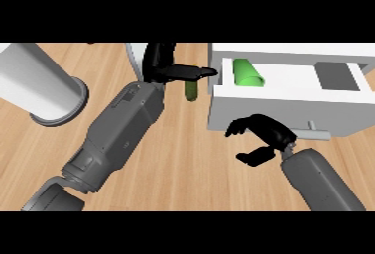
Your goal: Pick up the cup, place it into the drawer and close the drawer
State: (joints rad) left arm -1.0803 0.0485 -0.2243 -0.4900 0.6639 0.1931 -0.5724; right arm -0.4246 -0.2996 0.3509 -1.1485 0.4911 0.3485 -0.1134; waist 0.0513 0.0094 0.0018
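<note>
The green cup (247,73) lies on its side inside the open white drawer (293,92) at the upper right. My right hand (262,135) hovers just in front of the drawer's front panel, left of its grey handle (316,133). Its fingers are loosely bent, apart from the thumb, and hold nothing. My left hand (170,68) is at the top centre with fingers stretched rightward, their tips at the drawer's left wall. A slim green object (192,92) shows just under those fingers; what it is I cannot tell.
A large pale grey cylinder (40,79) with a round base stands on the wooden counter (183,149) at the far left. A grey-white block (136,54) is partly hidden behind my left hand.
</note>
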